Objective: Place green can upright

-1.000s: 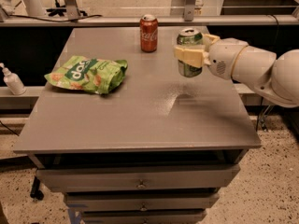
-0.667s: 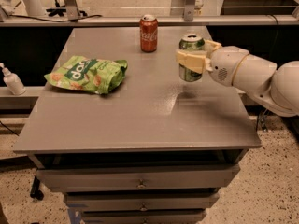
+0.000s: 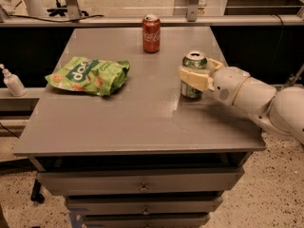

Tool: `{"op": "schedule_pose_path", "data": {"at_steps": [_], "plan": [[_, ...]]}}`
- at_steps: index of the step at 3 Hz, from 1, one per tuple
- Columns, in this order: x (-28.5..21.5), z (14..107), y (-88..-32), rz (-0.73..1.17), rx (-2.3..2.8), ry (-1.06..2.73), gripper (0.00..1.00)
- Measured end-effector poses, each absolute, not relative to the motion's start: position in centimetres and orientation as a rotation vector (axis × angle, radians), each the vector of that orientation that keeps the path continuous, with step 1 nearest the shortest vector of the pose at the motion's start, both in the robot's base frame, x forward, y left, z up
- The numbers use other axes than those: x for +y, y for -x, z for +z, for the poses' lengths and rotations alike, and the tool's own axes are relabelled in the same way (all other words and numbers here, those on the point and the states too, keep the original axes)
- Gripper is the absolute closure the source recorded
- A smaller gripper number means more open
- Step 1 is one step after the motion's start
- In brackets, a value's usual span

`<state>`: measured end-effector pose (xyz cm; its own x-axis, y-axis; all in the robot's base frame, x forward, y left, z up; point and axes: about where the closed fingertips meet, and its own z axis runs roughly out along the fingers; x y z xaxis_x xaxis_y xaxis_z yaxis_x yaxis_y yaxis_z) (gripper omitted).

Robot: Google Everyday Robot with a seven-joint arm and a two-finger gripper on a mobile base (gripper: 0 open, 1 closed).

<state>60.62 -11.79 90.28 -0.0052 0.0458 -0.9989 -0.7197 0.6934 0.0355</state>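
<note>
While clasped in the end effector point(image 3: 194, 78), green can point(image 3: 191, 91) upright over table point(image 3: 142, 120).

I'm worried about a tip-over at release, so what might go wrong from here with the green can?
1. The two-finger gripper is clamped around the green metallic soda can, held upright low over the grey table; whether its base touches is unclear, so opening early may drop and topple it.
2. The fingers wrap the can's sides, so pulling back askew might drag it over.
3. It stands near the table edge on the arm's side; a toppled can may roll off.
</note>
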Motion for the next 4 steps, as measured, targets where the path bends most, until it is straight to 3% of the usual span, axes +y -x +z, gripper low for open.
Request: {"op": "schedule_pose_path", "data": {"at_steps": [1,2,4], "plan": [[-11.93,89.59,-59.89,0.664,1.469,0.593,1.00],[-11.83,88.98,-59.48,0.672,1.481,0.601,0.82],[-11.83,89.13,-59.44,0.673,1.482,0.602,0.35]]}}
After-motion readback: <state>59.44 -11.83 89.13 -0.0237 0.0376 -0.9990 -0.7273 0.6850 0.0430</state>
